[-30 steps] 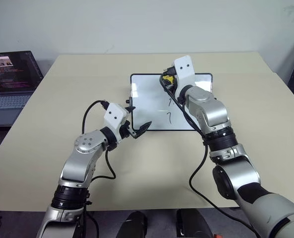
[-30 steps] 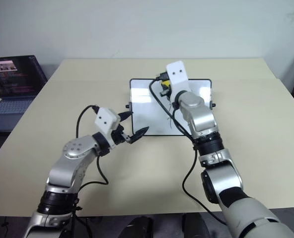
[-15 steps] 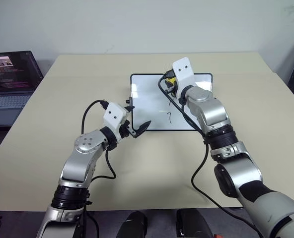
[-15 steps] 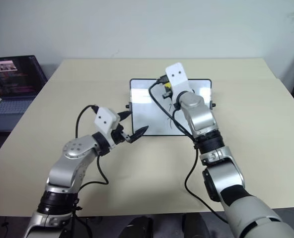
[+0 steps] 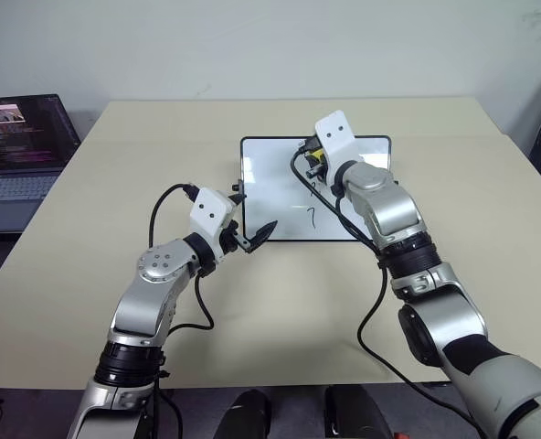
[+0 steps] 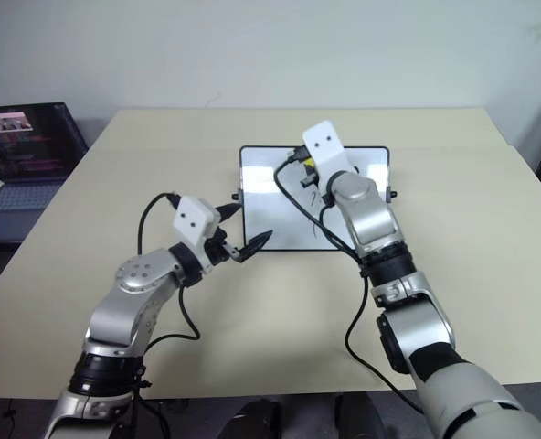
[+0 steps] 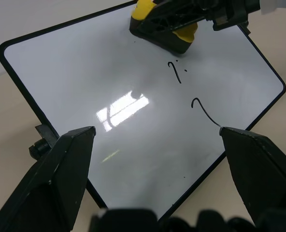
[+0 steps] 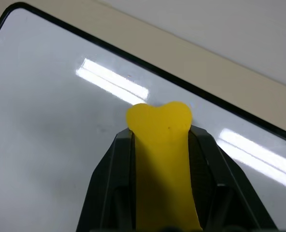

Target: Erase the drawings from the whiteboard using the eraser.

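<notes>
Eraser (image 7: 164, 30) clamped in right claw (image 8: 161, 145) on whiteboard (image 7: 109, 72); left claw (image 7: 157, 145) spread wide

A small glossy white whiteboard with a thin black frame (image 5: 275, 187) is laid on the beige tabletop (image 5: 88, 229). A yellow eraser (image 5: 314, 155) is gripped by the right pincer (image 5: 316, 161) over the whiteboard's upper part, above a dark 7-shaped drawing (image 5: 312, 215). The left pincer (image 5: 257, 236) is held at the whiteboard's near left corner.

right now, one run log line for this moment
right hand: shut on eraser, on whiteboard | left hand: open, idle | drawings: two visible
</notes>
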Tool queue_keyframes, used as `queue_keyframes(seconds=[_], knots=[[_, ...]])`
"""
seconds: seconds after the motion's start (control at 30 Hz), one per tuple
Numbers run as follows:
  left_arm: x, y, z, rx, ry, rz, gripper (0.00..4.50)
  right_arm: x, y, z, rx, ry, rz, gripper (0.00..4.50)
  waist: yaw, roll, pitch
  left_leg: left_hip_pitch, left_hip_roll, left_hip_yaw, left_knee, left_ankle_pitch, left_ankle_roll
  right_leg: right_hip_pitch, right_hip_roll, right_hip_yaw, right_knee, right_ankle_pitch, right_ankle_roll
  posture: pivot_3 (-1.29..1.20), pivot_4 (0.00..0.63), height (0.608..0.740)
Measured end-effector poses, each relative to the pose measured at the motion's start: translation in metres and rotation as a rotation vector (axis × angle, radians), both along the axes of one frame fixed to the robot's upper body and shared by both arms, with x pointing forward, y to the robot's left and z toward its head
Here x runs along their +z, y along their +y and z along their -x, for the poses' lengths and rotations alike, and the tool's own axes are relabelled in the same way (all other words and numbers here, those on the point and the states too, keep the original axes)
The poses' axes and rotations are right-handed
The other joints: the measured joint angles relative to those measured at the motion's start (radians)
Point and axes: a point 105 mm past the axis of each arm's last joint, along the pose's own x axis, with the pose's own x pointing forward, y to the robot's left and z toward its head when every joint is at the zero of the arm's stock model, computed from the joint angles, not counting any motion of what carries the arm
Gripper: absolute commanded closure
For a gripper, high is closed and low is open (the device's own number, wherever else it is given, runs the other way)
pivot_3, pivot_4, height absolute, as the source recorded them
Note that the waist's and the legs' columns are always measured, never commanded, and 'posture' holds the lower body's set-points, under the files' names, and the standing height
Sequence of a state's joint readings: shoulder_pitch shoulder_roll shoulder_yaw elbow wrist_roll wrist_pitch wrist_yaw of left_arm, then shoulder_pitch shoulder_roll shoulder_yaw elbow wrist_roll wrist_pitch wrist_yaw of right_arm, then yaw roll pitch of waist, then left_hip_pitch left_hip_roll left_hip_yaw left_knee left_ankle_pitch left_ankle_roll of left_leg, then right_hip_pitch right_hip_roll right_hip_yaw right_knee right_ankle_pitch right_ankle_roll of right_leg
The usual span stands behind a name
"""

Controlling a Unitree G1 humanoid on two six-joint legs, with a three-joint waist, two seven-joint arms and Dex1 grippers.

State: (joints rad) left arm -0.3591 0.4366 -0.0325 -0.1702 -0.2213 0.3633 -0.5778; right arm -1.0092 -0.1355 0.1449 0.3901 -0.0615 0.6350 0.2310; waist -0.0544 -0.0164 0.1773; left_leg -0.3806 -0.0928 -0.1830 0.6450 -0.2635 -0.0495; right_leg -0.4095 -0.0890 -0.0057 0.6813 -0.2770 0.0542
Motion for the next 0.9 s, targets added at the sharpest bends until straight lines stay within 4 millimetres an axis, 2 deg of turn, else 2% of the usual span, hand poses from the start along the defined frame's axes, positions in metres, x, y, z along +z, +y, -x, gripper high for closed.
queue_keyframes(seconds=[0.47,0.9], knots=[[0.004,0.0,0.0,0.013,-0.009,0.013,0.0,-0.018,-0.032,0.012,-0.037,0.04,0.053,3.41,0.017,0.0,-0.001,0.001,0.0,-0.001,0.001,0.0,0.0,0.002,0.001,-0.001,0.0,0.002,0.0,0.0,0.15,0.74],[0.005,-0.001,-0.001,0.009,-0.013,0.02,0.0,-0.018,-0.051,0.015,-0.079,0.059,0.083,3.41,0.026,-0.001,-0.001,0.002,0.0,-0.001,0.001,0.001,0.0,0.003,0.001,-0.001,0.0,0.003,0.0,0.0,0.15,0.74]])
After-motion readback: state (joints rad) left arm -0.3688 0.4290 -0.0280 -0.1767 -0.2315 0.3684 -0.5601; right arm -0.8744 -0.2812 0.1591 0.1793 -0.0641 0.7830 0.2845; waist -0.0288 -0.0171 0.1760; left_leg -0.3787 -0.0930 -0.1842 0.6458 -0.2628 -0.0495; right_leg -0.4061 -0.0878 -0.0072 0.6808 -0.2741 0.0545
